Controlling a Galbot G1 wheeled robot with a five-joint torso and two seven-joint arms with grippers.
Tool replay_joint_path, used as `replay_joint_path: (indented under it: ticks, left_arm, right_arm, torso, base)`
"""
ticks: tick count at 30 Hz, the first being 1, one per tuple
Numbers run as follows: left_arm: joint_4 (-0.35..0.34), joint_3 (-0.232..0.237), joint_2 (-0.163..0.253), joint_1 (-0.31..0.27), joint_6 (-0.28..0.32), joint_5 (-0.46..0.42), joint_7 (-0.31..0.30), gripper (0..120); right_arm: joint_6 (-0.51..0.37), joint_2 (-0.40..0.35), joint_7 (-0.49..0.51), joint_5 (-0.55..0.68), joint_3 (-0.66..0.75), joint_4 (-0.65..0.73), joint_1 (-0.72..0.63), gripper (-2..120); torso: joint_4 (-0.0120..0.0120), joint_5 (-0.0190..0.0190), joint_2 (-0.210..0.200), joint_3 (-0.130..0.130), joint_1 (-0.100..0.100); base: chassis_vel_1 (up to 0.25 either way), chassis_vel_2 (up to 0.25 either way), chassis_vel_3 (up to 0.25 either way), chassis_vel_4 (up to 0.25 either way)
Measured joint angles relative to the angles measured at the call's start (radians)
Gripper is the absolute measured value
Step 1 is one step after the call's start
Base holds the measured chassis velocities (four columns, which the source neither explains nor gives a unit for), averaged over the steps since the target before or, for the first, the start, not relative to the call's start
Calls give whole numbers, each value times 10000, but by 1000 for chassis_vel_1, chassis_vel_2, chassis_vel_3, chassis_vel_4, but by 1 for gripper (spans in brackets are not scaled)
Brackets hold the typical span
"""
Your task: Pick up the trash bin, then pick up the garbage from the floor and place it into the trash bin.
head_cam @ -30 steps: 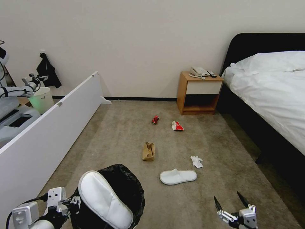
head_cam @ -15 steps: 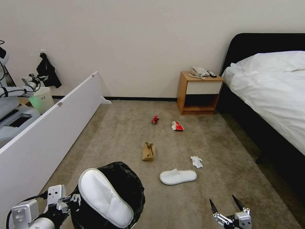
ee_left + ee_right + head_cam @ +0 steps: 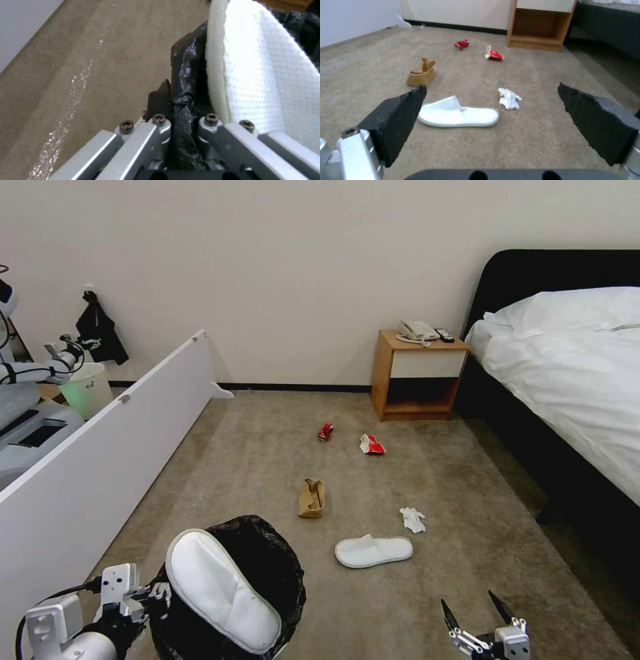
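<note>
I count two white slippers: one (image 3: 220, 590) lies across the mouth of the trash bin (image 3: 267, 560), the other slipper (image 3: 373, 550) lies flat on the carpet floor (image 3: 253, 460), right of the bin and a little farther off. There is one crumpled white tissue (image 3: 413, 519), just beyond the heel end of that floor slipper and apart from it. One brown paper bag (image 3: 311, 497) lies farther out, to the left of the tissue. Beyond it, nearer the wall, sit one crushed red can (image 3: 325, 431) and, to its right, one red-and-white wrapper (image 3: 371, 445), the two near each other but not touching.

There is one trash bin, at the near left, lined with a crinkly black bag folded over its rim. My left hand (image 3: 155, 601) is at the bin's left side, and in my left wrist view its fingers (image 3: 159, 98) are closed tight on the folded bag and rim, with the slipper's white textured fabric just beside them.

My right hand (image 3: 477, 610) hangs at the near right, above bare carpet, with its two black fingertips spread wide and nothing between them. In my right wrist view the floor slipper and the tissue lie between the spread pads (image 3: 403, 117), farther out on the carpet and untouched.

A wooden nightstand (image 3: 419, 375) stands against the far wall, with a bed (image 3: 573, 373) at its right.
</note>
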Motion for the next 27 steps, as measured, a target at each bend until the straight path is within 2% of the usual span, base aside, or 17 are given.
replay_joint_path:
  ticks: [6, 27]
  left_arm:
    - [0, 0, -1, -2, 0, -7, 0, 4]
    - [0, -28, -14, 35, 0, -39, -9, 4]
  right_arm:
    - [-5, -6, -64, 42, -7, -39, 10, 100]
    - [-228, -172, -169, -158, -175, -527, -264, 100]
  torso:
    - [0, 0, 0, 0, 0]
    - [1, -1, 0, 1, 0]
  base:
    - [0, 0, 0, 0]
    - [-56, 54, 56, -60]
